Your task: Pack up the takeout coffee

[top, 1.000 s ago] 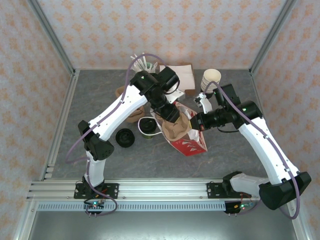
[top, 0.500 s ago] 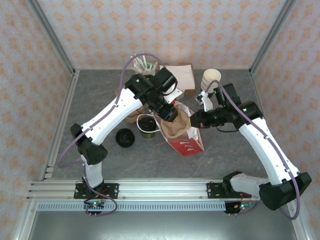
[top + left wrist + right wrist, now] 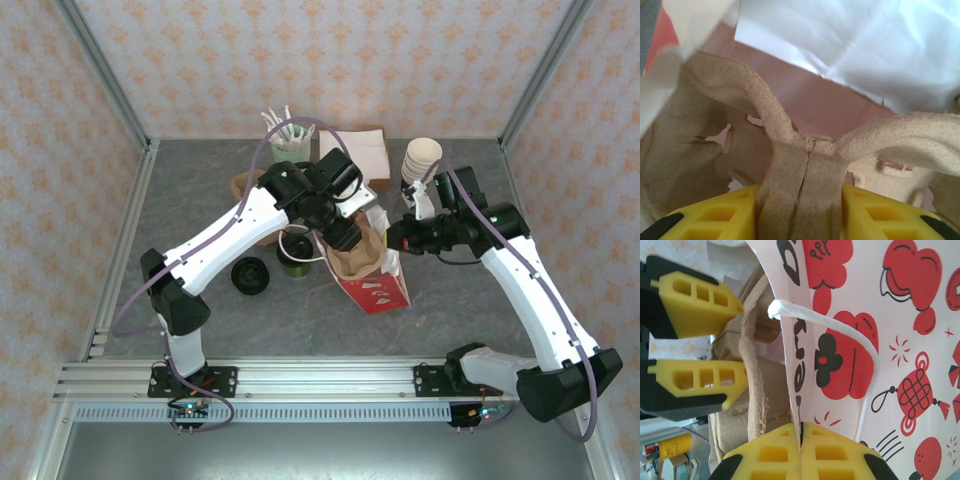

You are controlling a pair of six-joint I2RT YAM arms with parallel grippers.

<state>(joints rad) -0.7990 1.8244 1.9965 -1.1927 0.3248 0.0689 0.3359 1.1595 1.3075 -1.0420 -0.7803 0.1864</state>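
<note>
The takeout coffee (image 3: 294, 252), a small dark olive-green cup with a black top, stands on the table left of the bag. My left gripper (image 3: 345, 238) (image 3: 800, 220) is shut on the middle ridge of a brown pulp cup carrier (image 3: 355, 260) (image 3: 805, 185). The carrier sits in the mouth of the red-and-white paper bag (image 3: 378, 290) (image 3: 875, 340). My right gripper (image 3: 394, 240) (image 3: 801, 452) is shut on the bag's top edge, and the carrier (image 3: 747, 390) shows just left of that edge.
A flat black lid (image 3: 248, 275) lies left of the coffee. At the back stand a pale green cup of white utensils (image 3: 288, 138), white napkins (image 3: 362, 152) and a stack of paper cups (image 3: 421, 160). Another brown carrier (image 3: 250, 188) lies under the left arm.
The left gripper has stayed nearly in place with the carrier, now more upright in the bag's mouth. The bag has swung more upright, with the right gripper still on its edge.
</note>
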